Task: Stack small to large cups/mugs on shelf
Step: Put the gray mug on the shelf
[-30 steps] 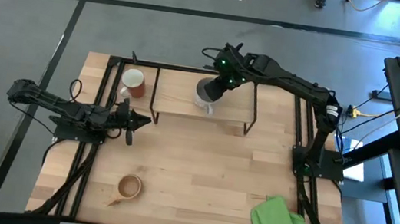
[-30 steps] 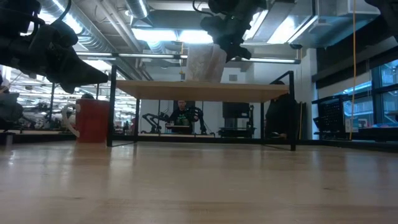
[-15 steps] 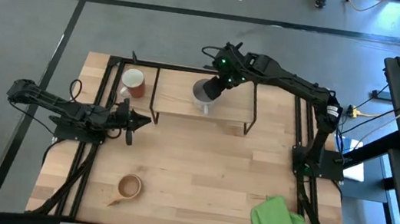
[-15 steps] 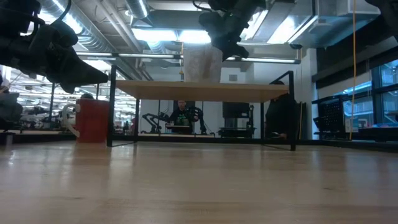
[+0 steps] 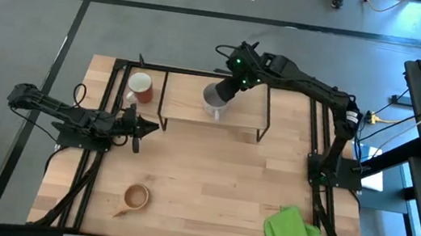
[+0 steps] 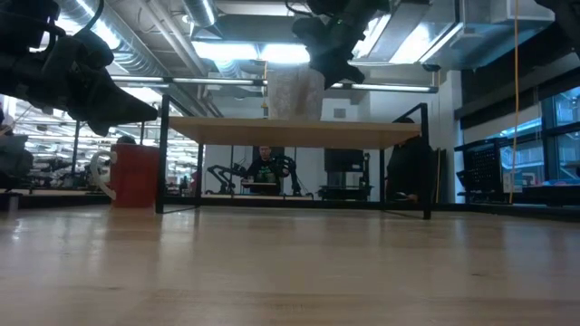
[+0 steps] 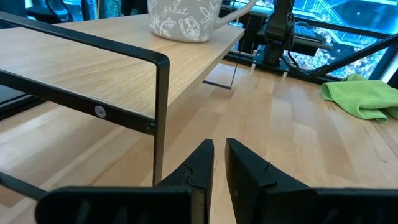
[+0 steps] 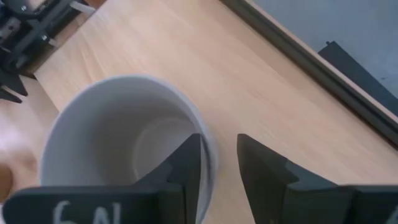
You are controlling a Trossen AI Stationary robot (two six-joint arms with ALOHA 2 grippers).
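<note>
Straddling the grey mug's (image 8: 124,149) rim, your right gripper (image 5: 225,92) has one finger inside the wall and one outside, and the jaws look parted — loosened rather than clamping, though the inner finger may touch the wall. The mug stands upright directly under that gripper on the shelf (image 5: 243,116), near its middle, so a straight lift should clear it. It is pale grey with a light bowl, and the left wrist view shows white lettering and a handle.

Your left gripper (image 5: 144,126) waits nearly closed on nothing, just short of the shelf's left leg. From it, the red mug (image 5: 140,87) sits close beyond on the table beside the shelf, the tan cup (image 5: 135,198) well in front — I judge both are nearer this arm.
</note>
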